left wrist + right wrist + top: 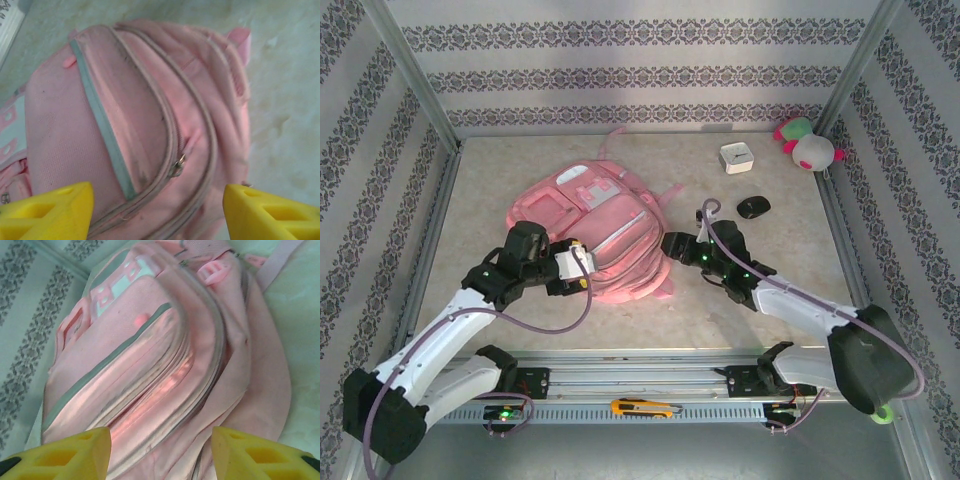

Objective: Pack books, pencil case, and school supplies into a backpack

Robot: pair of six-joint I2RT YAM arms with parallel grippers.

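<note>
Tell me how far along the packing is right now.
Done: nothing I can confirm; the backpack lies flat and its zip looks shut. In hand: left gripper and right gripper, both open, flank its near end, gripping nothing. Remaining: opening a pocket and loading; a white box and a black object lie on the table outside it.

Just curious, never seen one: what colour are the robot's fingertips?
Bright yellow fingertips, clearest in the left wrist view.

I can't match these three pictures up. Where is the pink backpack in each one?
Top view: backpack left of centre on the table.
Left wrist view: centre, reaching the bottom edge.
Right wrist view: centre and left.
Shared landmark: the grey stripe on its front pocket.
</note>
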